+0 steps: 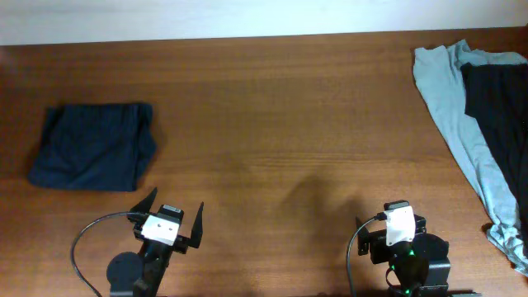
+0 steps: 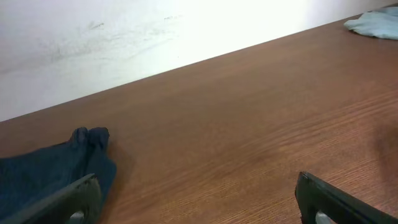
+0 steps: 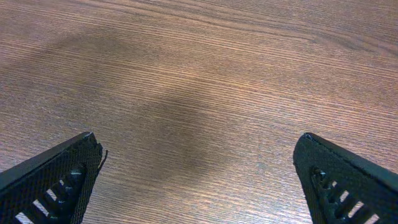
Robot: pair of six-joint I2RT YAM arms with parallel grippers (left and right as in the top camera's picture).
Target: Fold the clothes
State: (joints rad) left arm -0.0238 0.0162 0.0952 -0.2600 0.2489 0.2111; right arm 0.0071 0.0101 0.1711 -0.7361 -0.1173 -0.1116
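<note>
Both tools sat nearest, at the near edge of the bench (image 1: 272, 124) in the overhead view. The left tool (image 1: 176, 200) was spread wide and empty. The right tool (image 1: 396, 221) pointed down, its spread hard to read from above. The black T-shirt (image 1: 499, 107) lay unfolded at the far right, touching a light blue garment (image 1: 445, 99). That heap's long axis ran from far edge to near edge, right of and beyond the right tool, the nearer one. A folded dark blue garment (image 1: 92, 148) sat just beyond the left tool. No containers.

Left wrist view: tool spread, folded garment low left, light blue cloth top right.

Right wrist view: tool spread over bare wood, pinching nothing.
</note>
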